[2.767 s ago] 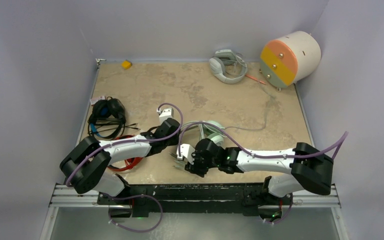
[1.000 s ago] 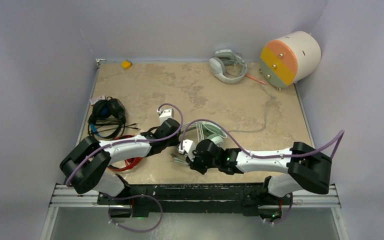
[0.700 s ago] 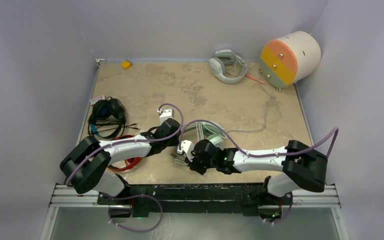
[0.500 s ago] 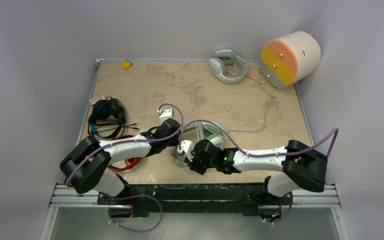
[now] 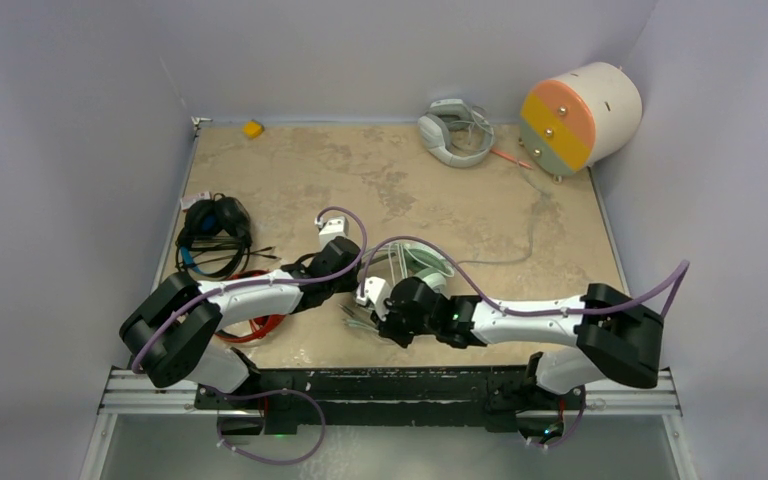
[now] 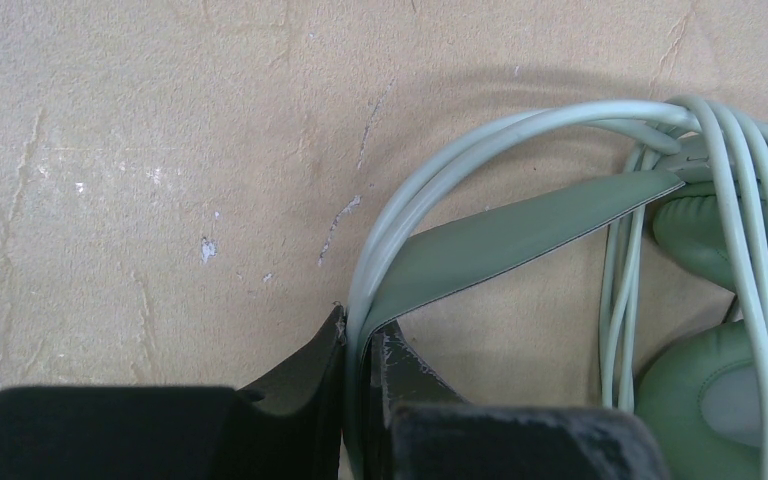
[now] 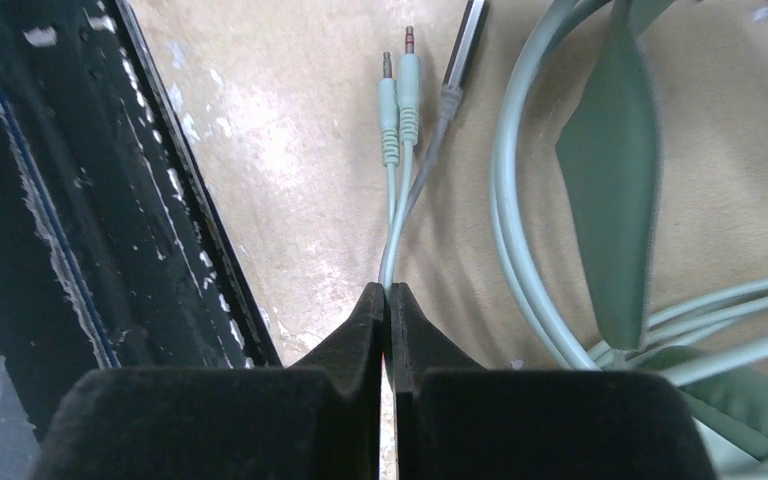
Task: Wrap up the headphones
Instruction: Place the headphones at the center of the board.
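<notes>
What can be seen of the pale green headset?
The pale green headset lies near the table's front edge: padded green ear cups, a flat green strap, thin pale cable looped over it. The left gripper is shut on its pale arch; the right gripper pinches the cable behind two plugs.

Open table (image 5: 360, 170) is found across the middle. The far edge is taken up by a grey headset (image 5: 455, 132) and a drum (image 5: 580, 118), the left edge by a black headset (image 5: 215, 225). The front is blocked by the left arm (image 5: 250, 295), the right arm (image 5: 520, 318) and a mint headset (image 5: 422, 265) between them.
</notes>
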Tool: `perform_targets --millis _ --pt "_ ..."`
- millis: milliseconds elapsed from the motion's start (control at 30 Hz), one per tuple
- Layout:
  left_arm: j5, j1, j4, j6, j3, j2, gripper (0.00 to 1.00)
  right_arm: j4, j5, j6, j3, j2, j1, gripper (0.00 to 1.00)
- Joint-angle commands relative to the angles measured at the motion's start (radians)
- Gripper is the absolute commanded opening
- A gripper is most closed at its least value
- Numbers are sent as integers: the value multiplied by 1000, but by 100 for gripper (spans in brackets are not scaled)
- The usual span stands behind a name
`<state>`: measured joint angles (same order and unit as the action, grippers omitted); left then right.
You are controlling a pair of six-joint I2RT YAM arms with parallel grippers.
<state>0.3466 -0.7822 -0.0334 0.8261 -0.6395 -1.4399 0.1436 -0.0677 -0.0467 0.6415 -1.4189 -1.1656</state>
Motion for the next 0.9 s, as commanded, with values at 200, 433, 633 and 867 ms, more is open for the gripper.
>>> perform_targets --millis 200,433,633,867 --pt "-3 -5 35 -1 -29 18 0 156 94 -97 -50 205 6 0" --pt "8 -5 35 -2 -25 21 0 248 318 -211 -123 342 32 0" --pt "-7 -4 35 -5 -33 16 0 -3 300 -319 35 240 138 0" --pt "-5 -5 1 -7 -37 16 0 -33 209 -245 79 226 158 0"
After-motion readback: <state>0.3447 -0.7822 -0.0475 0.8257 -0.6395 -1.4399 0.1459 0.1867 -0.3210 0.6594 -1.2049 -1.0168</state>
